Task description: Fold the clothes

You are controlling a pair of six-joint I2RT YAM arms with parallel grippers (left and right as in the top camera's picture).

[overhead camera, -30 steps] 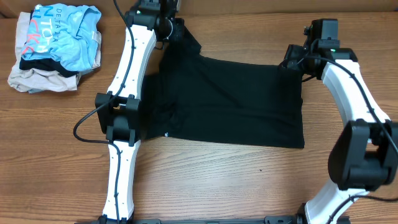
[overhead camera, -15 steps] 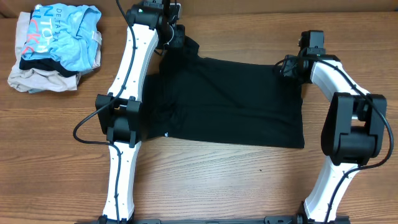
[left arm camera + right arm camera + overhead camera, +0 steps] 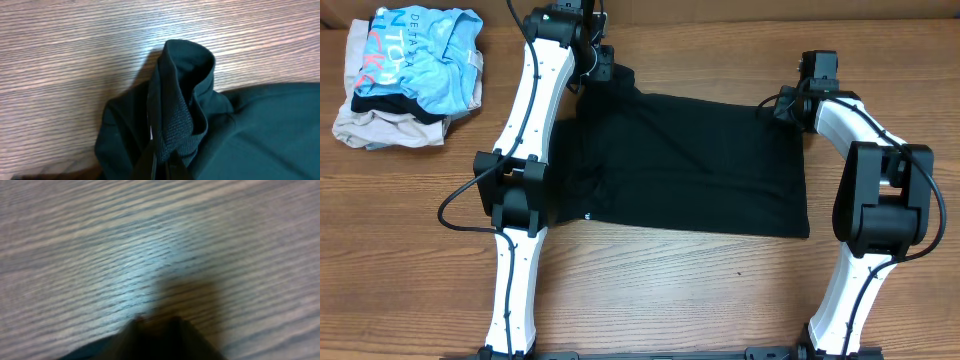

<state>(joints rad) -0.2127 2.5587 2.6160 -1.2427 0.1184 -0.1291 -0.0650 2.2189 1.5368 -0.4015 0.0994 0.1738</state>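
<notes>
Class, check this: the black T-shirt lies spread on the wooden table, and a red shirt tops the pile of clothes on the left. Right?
No. The shirt topping the pile is light blue, not red; the overhead view shows it. The black T-shirt does lie spread on the table.

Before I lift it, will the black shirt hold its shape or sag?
Probably floppy: the black shirt bunches into a soft fold where the left gripper pinches it. Lifted, its middle would likely sag, since it lies limp and flat on the table. The ribbed collar should give a fair, non-slippery hold.
</notes>
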